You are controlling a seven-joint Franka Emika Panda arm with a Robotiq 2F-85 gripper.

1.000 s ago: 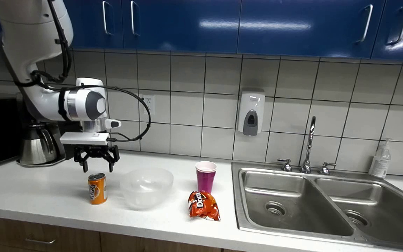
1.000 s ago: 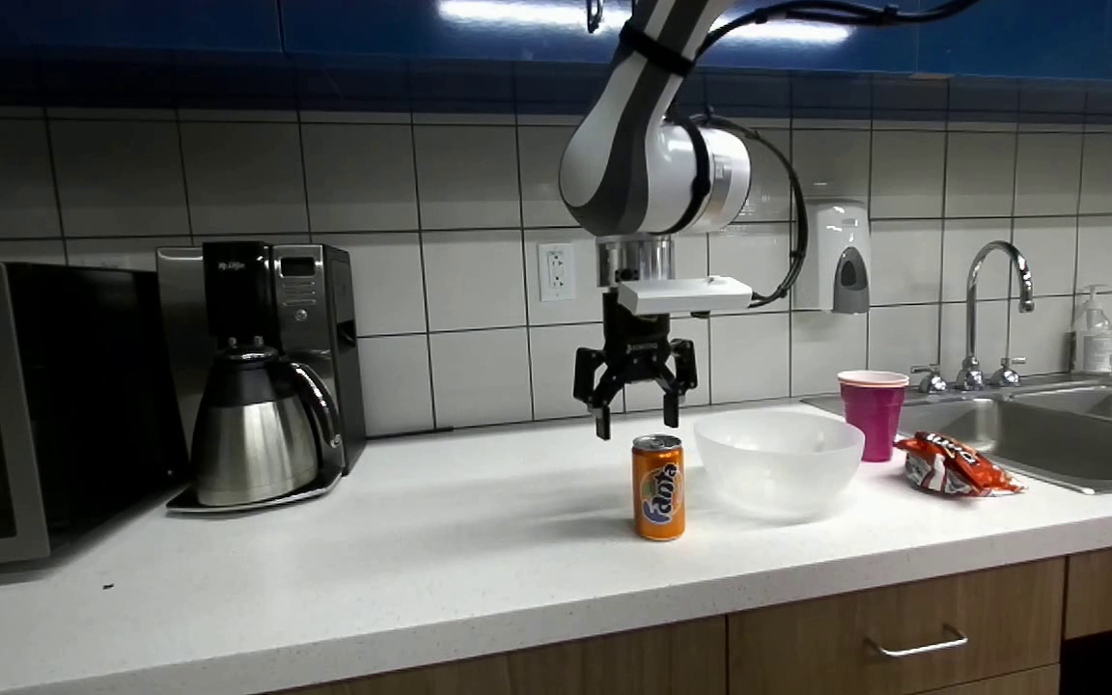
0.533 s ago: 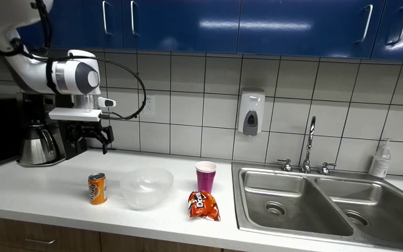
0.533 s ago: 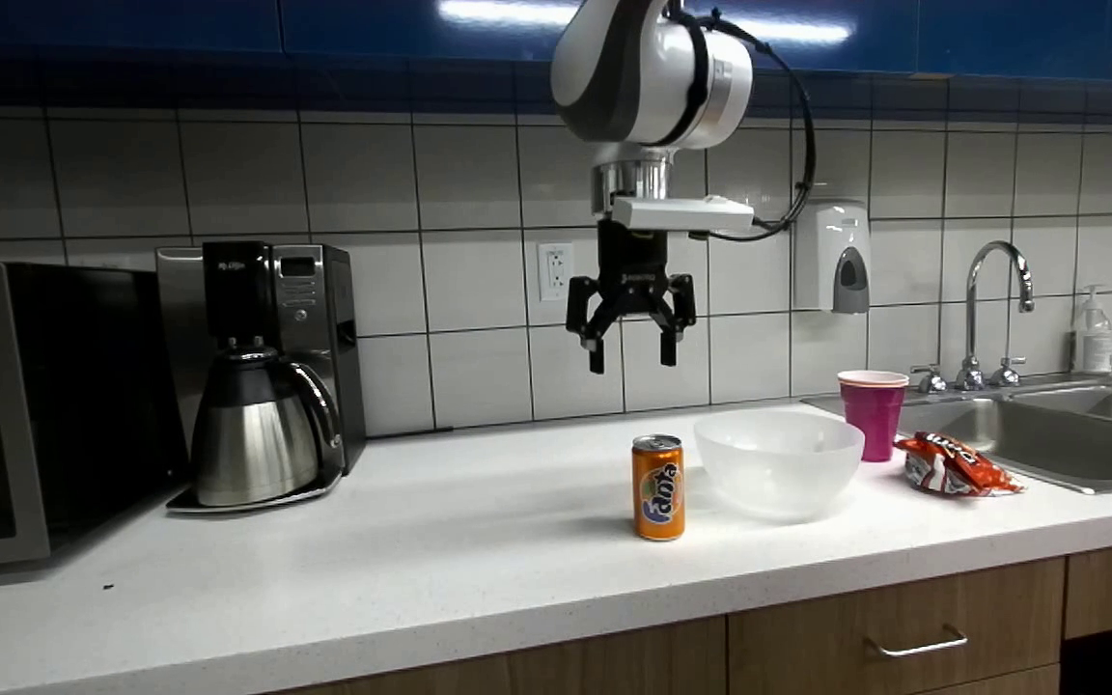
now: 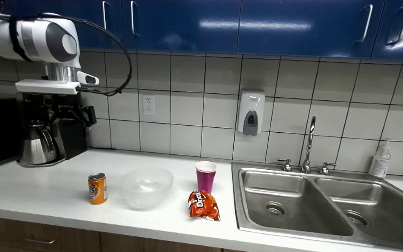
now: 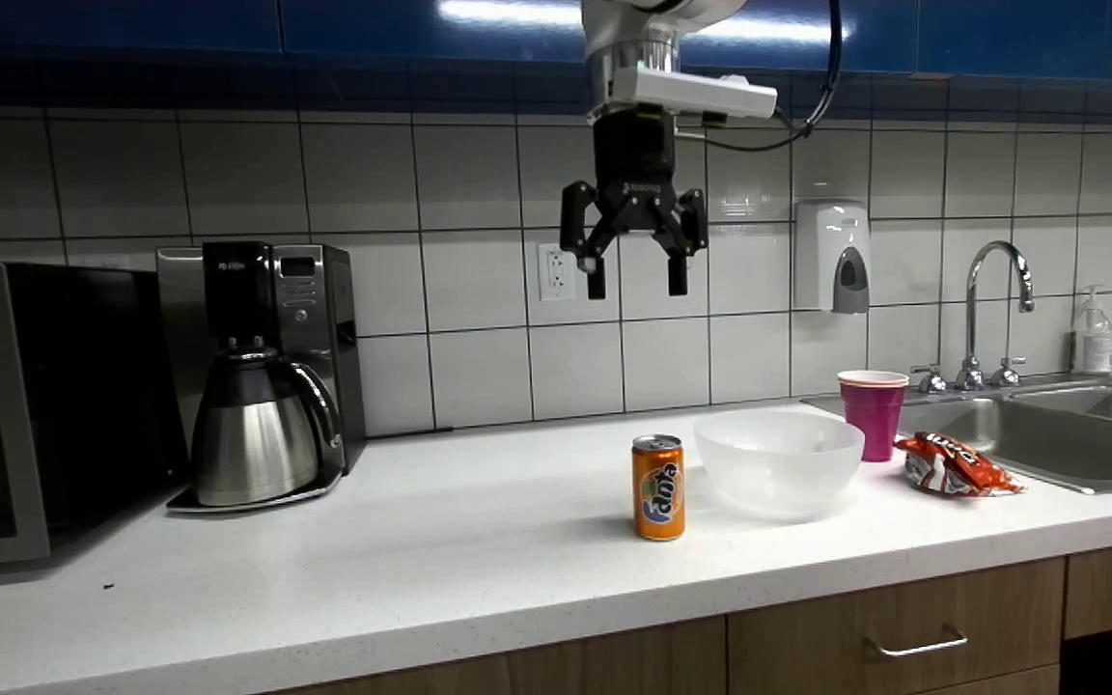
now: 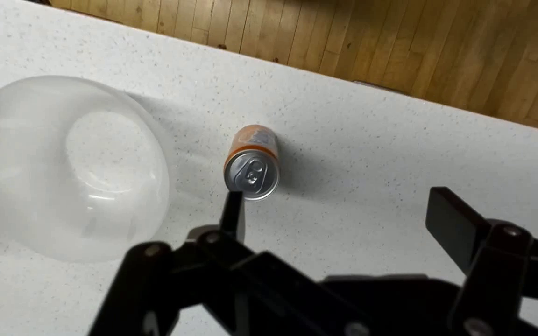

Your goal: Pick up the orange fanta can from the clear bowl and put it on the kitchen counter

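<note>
Risk is looking low: orange metal Fanta can (image 6: 658, 494) is standing on white tabletop (image 6: 373, 569) beside frosted round bowl (image 6: 776, 478), black hand (image 6: 637, 288) hanging spread and empty above, stray descent alone threatening toppling.

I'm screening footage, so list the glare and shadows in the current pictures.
Both exterior views: glare streaks on the cabinets; an exterior view: shine on the sink; wrist view: glints on the bowl, a soft shadow right of the can.
</note>
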